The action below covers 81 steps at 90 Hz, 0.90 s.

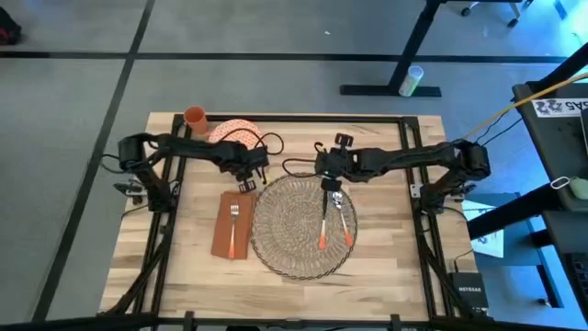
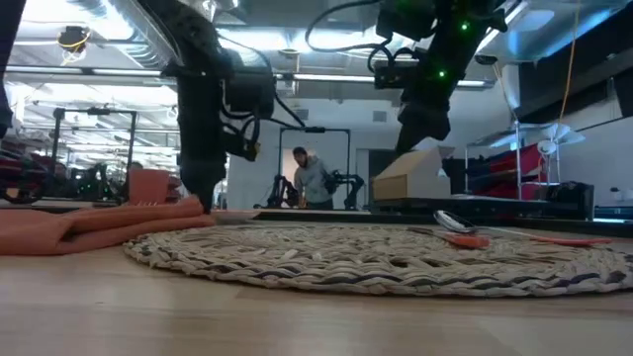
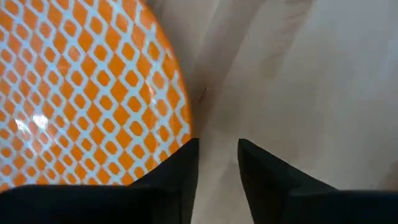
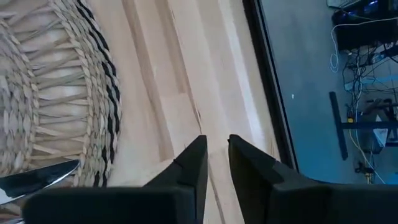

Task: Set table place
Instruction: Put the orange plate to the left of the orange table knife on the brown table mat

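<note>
From above, the woven place (image 1: 299, 225) lies at the centre of the table (image 1: 386, 267), with a knife (image 1: 325, 221) and a spoon (image 1: 344, 221) already on its right half and a fork (image 1: 233, 221) on the rust napkin (image 1: 231, 241) just to its left. The orange plate (image 1: 231, 131) is not yet on the mat — it sits at upper left beside a cup (image 1: 195, 117). The step in hand looks to be fetching that plate: the left gripper (image 1: 250, 173) is down near its lower right edge, while the right gripper (image 1: 329, 176) hangs over the mat's upper rim.

At table height, the mat fills the foreground; the left arm reaches down near the table at left, the right one hangs higher at upper centre-right.

The left wrist view shows the left claw's fingers (image 3: 180, 171) narrowly parted, holding nothing, one finger just beside the plate's rim — whether it touches, I cannot tell. The next move probably calls for getting a finger under that thin rim.

The right wrist view shows its fingers (image 4: 193, 163) nearly closed and empty, above bare planks beside the mat.
</note>
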Tool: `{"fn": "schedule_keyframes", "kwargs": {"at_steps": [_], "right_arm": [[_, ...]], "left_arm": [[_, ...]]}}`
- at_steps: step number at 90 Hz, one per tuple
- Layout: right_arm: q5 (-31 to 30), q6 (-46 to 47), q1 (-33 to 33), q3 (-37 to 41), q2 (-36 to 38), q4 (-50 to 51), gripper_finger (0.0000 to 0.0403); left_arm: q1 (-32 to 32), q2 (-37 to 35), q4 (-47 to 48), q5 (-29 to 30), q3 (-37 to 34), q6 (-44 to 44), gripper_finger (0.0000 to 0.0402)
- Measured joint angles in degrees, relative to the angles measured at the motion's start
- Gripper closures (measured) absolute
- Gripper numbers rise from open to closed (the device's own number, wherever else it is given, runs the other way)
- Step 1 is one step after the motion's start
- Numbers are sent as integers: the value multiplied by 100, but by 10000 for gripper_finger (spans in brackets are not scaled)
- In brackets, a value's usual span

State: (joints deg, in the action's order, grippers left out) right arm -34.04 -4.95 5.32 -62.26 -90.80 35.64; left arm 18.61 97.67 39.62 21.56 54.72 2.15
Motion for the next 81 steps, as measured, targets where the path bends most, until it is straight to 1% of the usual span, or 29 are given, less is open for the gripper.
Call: {"fn": "schedule_keyframes", "kwargs": {"at_steps": [13,43,56,73,81], "right_arm": [[-90,2,-2,0,0,-7,350],[-92,7,-4,2,0,-22,350],[-92,7,-4,2,0,-20,350],[-92,3,-4,2,0,-17,350],[-92,-2,-4,2,0,-17,350]], "left_arm": [[177,213,-14,80,11,-8,284],[297,307,-48,281,13,-364,287],[297,321,-49,317,7,-460,317],[242,328,-11,274,-2,-556,388],[132,328,32,338,-4,-562,397]]}}
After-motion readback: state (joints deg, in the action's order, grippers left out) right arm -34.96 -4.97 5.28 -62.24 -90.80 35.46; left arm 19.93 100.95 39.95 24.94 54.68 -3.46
